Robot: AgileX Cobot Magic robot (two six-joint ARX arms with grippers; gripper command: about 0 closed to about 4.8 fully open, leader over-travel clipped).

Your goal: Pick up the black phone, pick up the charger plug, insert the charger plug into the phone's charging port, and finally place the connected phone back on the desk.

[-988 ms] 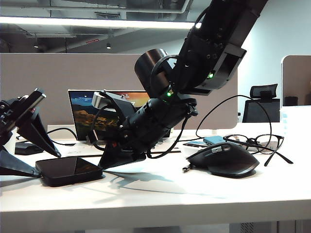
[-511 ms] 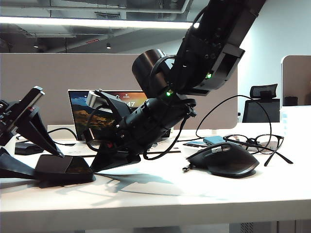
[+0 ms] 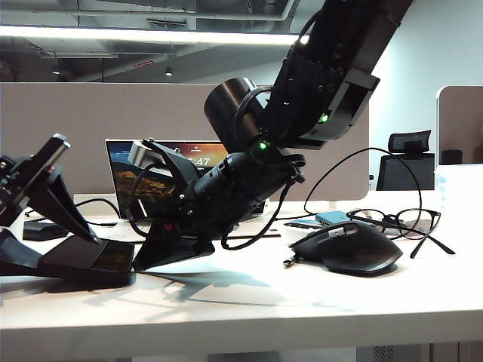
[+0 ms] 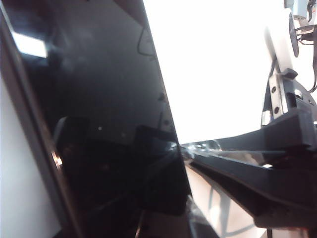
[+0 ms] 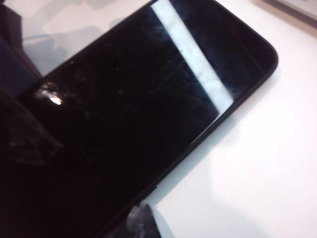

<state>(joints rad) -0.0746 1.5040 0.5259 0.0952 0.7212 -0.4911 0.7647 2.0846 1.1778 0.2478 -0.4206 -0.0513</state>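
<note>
The glossy black phone [image 3: 90, 260] is seen tilted on the white table [image 3: 302, 302] at near left, its left end raised. It is straddled by the wide-spread left pincer [image 3: 56, 249]. The closed right pincer [image 3: 162, 253] is pressed against its right end.

Black phone [image 3: 90, 260] tilted on white desk [image 3: 302, 294], left end raised (glossy face up)

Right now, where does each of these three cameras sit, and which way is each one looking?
Exterior view: low at the desk's front edge, looking across at both arms, a mouse, glasses and a laptop.
Left wrist view: on the left arm, close over the black phone; the open left gripper shows.
Right wrist view: on the right arm, looking down at the phone's glossy face; a dark part of the shut right gripper shows.
All three share the phone.
</note>
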